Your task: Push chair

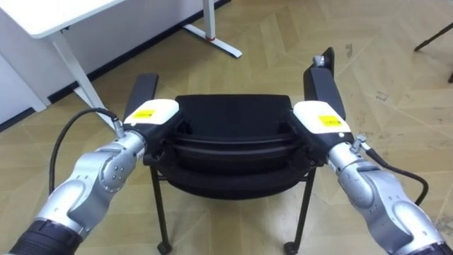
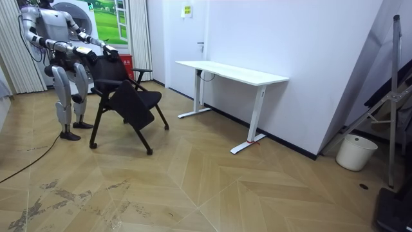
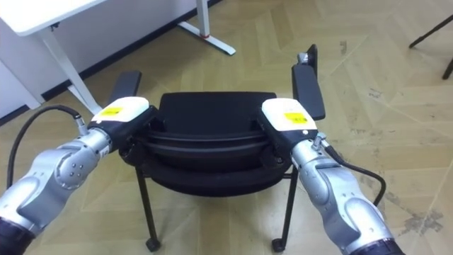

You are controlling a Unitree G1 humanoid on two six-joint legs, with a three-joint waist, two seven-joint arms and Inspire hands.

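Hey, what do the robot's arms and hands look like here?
Both forearms are rounded silver-grey metal shells, turning black toward the elbows. The left hand and right hand have white backs, each bearing a yellow label. A black cable loops out beside each wrist.

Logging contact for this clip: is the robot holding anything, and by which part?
The left hand and right hand sit on the chair at the backrest's top corners, one each side; a closed grip cannot be told.

White desk [image 2: 232, 72] against white wall [image 2: 302, 45]; herringbone wood floor [image 2: 212, 187].
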